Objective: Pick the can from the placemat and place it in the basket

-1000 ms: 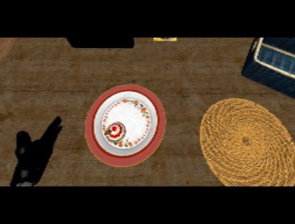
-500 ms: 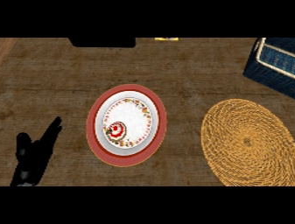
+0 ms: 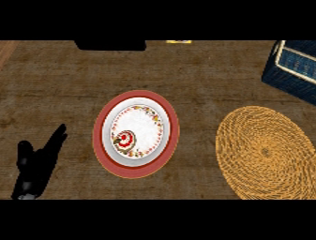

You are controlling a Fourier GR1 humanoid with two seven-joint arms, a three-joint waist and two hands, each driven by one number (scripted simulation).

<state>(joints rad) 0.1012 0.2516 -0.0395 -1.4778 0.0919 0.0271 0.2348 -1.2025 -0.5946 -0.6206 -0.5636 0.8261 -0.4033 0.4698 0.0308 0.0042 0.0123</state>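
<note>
A: Where's the small red-and-white can (image 3: 125, 139)?

B: Centre frame, on the white plate (image 3: 148, 126) over the round red placemat (image 3: 103, 117).

A: Handling?

B: Probably light, rigid and slick; take its sides.

A: Hands?

B: Black left hand (image 3: 38, 161) lower left, fingers spread, holding nothing. Dark blue basket (image 3: 302, 72) upper right.

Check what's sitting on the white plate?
A small red-and-white can sits on the white plate, toward its lower left. The plate rests on a red placemat. What lies under the can is hidden.
</note>
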